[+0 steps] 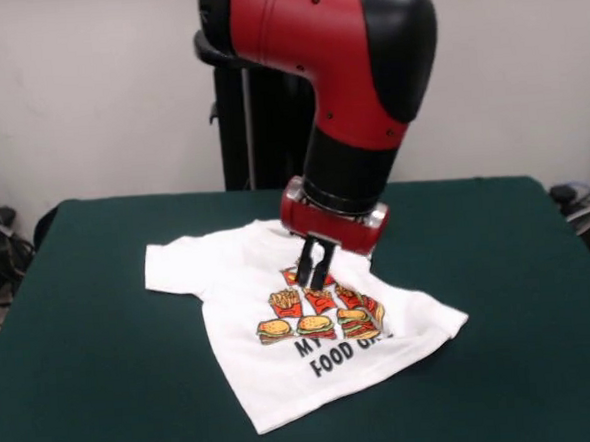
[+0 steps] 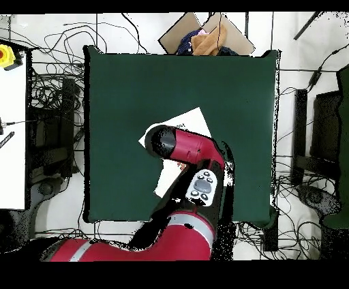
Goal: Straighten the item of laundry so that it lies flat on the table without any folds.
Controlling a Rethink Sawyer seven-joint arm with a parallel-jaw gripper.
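Holding nothing above T-shirt (image 1: 283, 352) chest, jaws nearly closed; I'd pinch fabric, lift little, drag toward the rumpled sleeve, flattening it on worktop (image 1: 105, 383).

The only text that can be read stands on the shirt (image 1: 282, 332), in black capital letters under the printed burgers and fries. In the front view the lower line reads "FOOD G" and then goes into a fold, and the upper line shows only "MY" before the cloth covers the rest. In the overhead view the arm (image 2: 180, 146) covers the print, and no other writing is readable.
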